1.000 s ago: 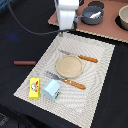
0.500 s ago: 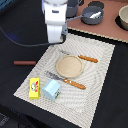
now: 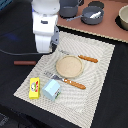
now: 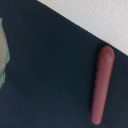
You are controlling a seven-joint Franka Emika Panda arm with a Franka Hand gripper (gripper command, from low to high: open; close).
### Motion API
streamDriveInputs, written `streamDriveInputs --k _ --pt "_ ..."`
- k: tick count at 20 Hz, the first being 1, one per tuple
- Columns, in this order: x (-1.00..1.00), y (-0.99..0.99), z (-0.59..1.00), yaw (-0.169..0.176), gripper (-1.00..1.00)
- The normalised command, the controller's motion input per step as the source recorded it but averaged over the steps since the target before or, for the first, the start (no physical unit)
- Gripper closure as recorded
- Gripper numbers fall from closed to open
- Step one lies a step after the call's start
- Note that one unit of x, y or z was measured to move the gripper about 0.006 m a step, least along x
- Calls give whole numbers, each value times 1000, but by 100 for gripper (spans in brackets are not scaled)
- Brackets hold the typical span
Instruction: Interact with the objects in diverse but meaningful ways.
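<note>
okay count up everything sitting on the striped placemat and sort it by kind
Plates: 1, the tan plate.
Utensils with orange handles: 2, one on the far side of the plate, one on the near side.
Boxes and cartons: 2, the yellow box and the pale blue carton.
Total: 5.
The reddish-brown stick lies off the mat, so it is not counted.

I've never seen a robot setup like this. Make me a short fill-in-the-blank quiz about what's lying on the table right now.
1. The round tan plate sits on a woven ____.
2. Beside the pale blue carton lies a box coloured ____.
3. The reddish-brown rod lies on the ____ tabletop, off the mat.
4. The fork has a handle coloured ____.

Missing words: placemat; yellow; dark; orange
</note>
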Motion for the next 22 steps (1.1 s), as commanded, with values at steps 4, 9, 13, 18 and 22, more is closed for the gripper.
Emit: streamDriveInputs --k 4,9,13,18,22 --pt "-688 -475 -31 0 -100" --pt "-753 -391 -270 0 -100" --pt "-849 -229 -466 0 -100" --pt "-804 -208 -465 6 -100" --pt "-596 -123 -556 25 -100"
